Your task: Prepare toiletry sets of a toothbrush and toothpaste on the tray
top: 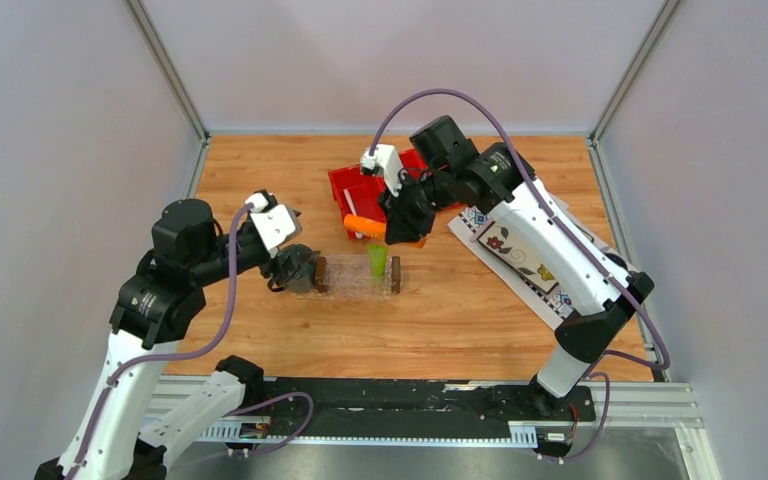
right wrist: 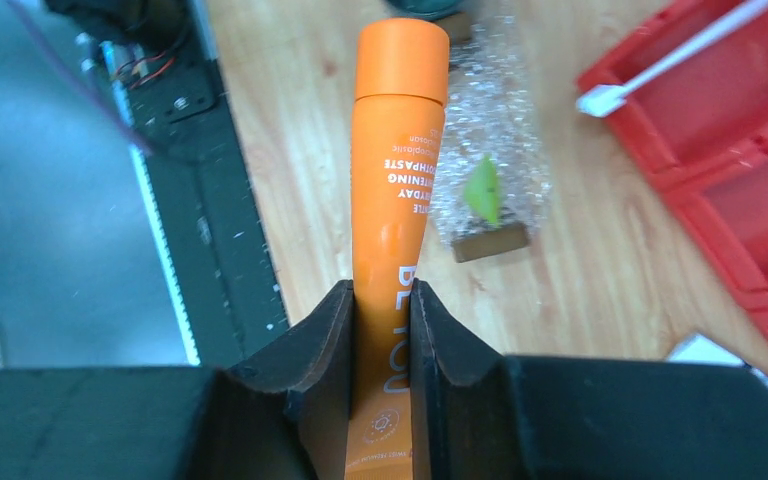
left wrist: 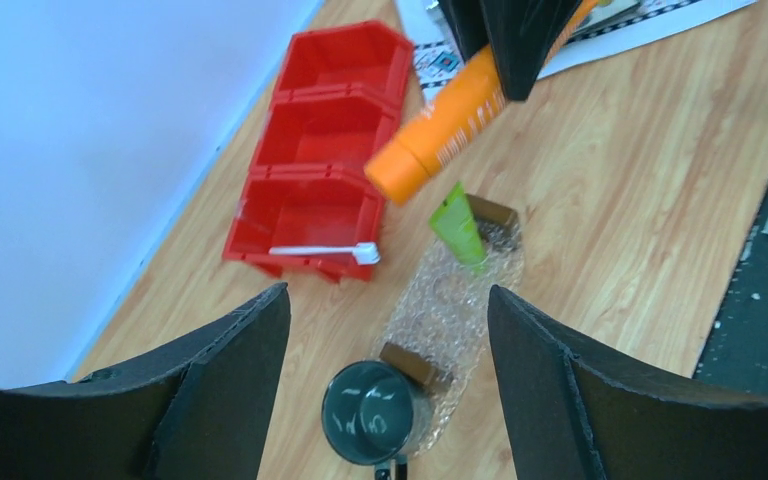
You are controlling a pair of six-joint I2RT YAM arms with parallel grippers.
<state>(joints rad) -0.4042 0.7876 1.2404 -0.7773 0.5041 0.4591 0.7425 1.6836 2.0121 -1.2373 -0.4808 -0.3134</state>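
My right gripper [right wrist: 382, 295] is shut on the flat end of the orange toothpaste [right wrist: 395, 170] tube, which is held in the air, cap forward. In the top view the orange toothpaste [top: 365, 225] hangs just above and behind the clear tray [top: 350, 278]. The lime green toothpaste [left wrist: 458, 228] stands at the tray's [left wrist: 445, 320] right end by a brown handle. A white toothbrush [left wrist: 320, 252] lies in the nearest compartment of the red bin [left wrist: 330, 110]. My left gripper [left wrist: 388, 300] is open and empty, above the tray's left end.
A dark grey-green mug [left wrist: 373, 412] stands against the tray's left handle, below my left fingers. The flower-patterned cloth [top: 520, 255] lies at the right, under the right arm. The red bin [top: 355, 185] sits behind the tray.
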